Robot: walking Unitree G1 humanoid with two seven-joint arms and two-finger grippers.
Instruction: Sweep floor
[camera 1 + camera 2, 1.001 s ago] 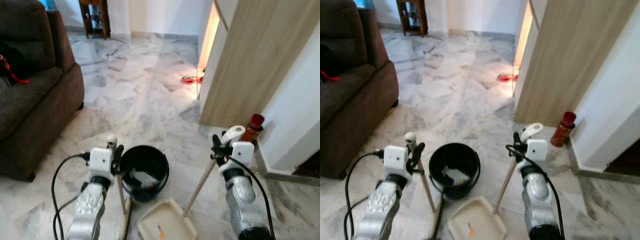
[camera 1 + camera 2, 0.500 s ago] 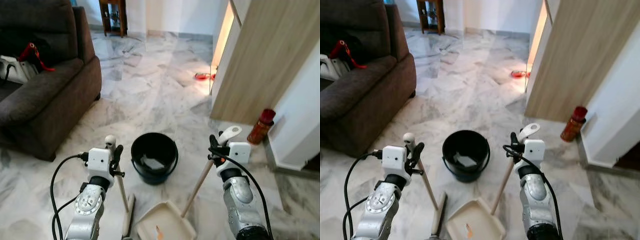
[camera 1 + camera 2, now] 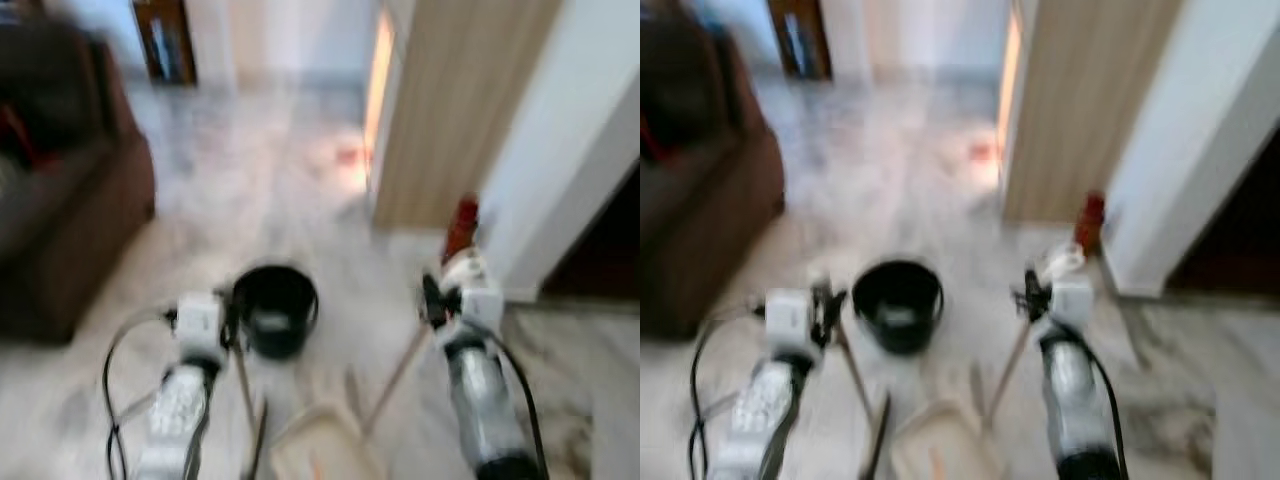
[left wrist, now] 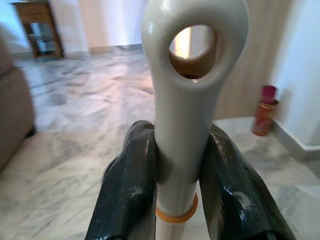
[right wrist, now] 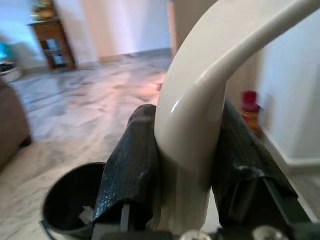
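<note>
Broom [image 4: 192, 95] handle pinched in left gripper [image 4: 175, 180], head low on the floor; dustpan [image 3: 318, 440] handle [image 5: 200, 115] clamped by right gripper [image 5: 187, 165]. Blurred head views suggest walking. Next, probably: sweep debris into pan, near bucket [image 3: 274, 308].

Pale marble floor [image 3: 250, 190] with grey veins runs through the room (the head views are blurred). A dark brown sofa [image 3: 60, 200] stands at the left, a small wooden side table [image 4: 37, 25] against the far white wall [image 4: 115, 22]. A tall light-wood panel [image 3: 450, 100] rises at the right, warm light glowing along its edge.
</note>
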